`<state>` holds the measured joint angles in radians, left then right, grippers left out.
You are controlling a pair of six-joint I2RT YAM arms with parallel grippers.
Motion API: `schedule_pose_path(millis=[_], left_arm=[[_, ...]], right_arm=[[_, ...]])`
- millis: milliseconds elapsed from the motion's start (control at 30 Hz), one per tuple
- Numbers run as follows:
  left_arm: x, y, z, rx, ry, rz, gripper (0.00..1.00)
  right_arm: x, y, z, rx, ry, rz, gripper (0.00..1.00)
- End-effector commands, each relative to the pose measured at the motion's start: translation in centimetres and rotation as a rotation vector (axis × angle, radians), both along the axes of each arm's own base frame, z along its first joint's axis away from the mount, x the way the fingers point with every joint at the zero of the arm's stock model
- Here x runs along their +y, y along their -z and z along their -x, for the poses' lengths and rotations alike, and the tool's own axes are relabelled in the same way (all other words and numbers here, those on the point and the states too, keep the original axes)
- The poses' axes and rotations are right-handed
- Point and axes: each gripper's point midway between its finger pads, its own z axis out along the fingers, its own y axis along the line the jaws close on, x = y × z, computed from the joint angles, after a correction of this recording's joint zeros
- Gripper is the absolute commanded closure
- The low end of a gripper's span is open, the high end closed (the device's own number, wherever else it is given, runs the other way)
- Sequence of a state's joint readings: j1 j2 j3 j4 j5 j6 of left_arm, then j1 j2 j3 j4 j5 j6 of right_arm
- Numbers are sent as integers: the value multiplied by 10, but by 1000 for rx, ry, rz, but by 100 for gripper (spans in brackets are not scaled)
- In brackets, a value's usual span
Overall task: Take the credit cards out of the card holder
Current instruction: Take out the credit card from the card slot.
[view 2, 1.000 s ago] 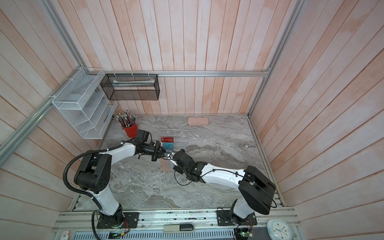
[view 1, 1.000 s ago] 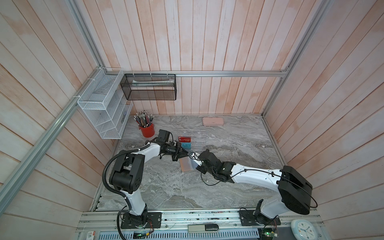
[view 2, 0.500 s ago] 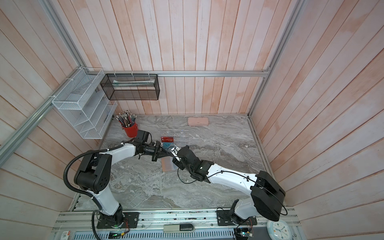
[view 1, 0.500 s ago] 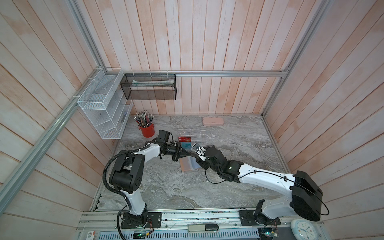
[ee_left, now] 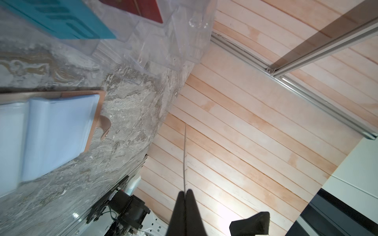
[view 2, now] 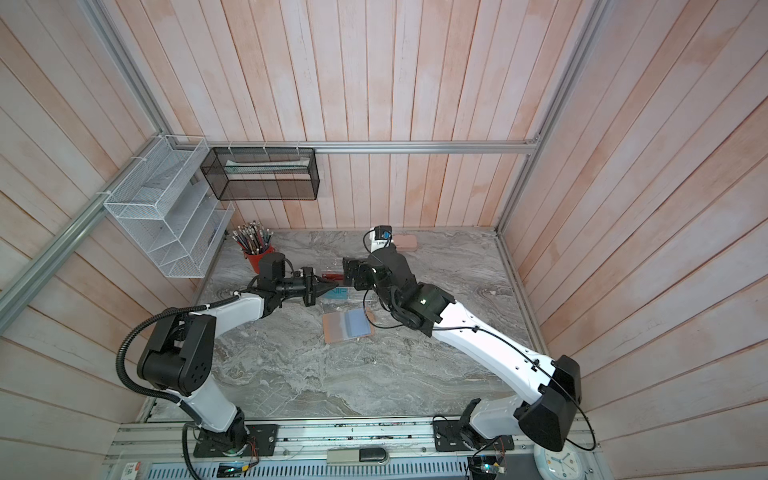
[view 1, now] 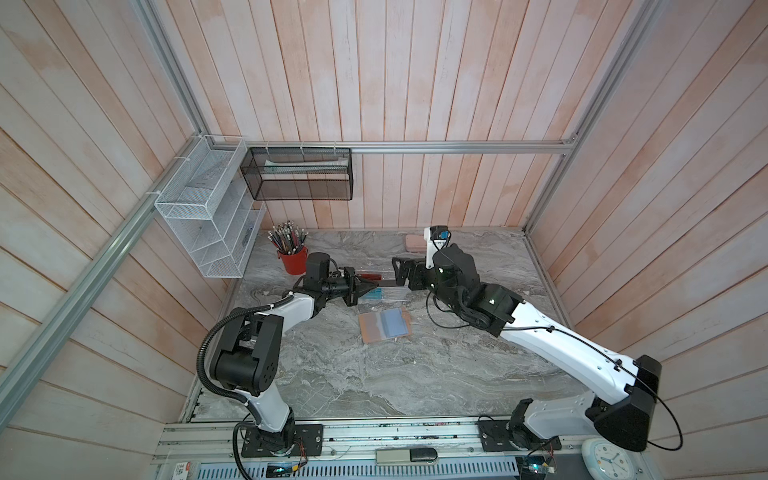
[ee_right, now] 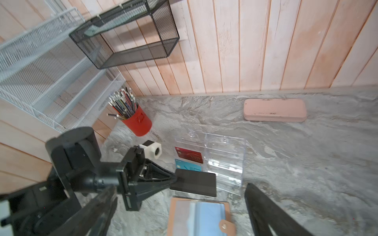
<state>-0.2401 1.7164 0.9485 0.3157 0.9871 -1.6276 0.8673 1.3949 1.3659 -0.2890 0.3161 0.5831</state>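
The tan-pink card holder (view 1: pixel 384 326) (view 2: pixel 348 326) (ee_right: pixel 199 218) (ee_left: pixel 57 130) lies open on the marble table, its pale blue sleeves facing up. My left gripper (view 1: pixel 374 286) (view 2: pixel 332 286) (ee_left: pixel 186 191) is shut on one end of the black card (ee_right: pixel 192 183) (view 1: pixel 388 284) and holds it level above the table. The red card (ee_right: pixel 189 157) (ee_left: pixel 143 8) and the teal card (ee_right: pixel 188 166) (ee_left: pixel 61 18) sit in the clear rack (ee_right: pixel 225 159). My right gripper (view 1: pixel 400 272) (view 2: pixel 349 275) (ee_right: pixel 181 187) stands open well above the black card, touching nothing.
A red cup of pencils (view 1: pixel 293 259) stands at the back left. A long pink case (view 1: pixel 415 242) (ee_right: pixel 275 110) lies by the back wall. A white wire shelf (view 1: pixel 208 220) and a black mesh basket (view 1: pixel 301 174) hang on the walls above.
My right gripper has opened and risen from beside the card holder toward the back. The black card stays in my left gripper, which has also risen a little.
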Motion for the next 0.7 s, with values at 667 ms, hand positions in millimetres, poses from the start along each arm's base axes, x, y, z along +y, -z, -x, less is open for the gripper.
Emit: schedule_pose_path(millis=[667], left_arm=[[5,-38,-6,-116,-82,119,100]], right_arm=[[52,89,-37,521,325,-695,28]])
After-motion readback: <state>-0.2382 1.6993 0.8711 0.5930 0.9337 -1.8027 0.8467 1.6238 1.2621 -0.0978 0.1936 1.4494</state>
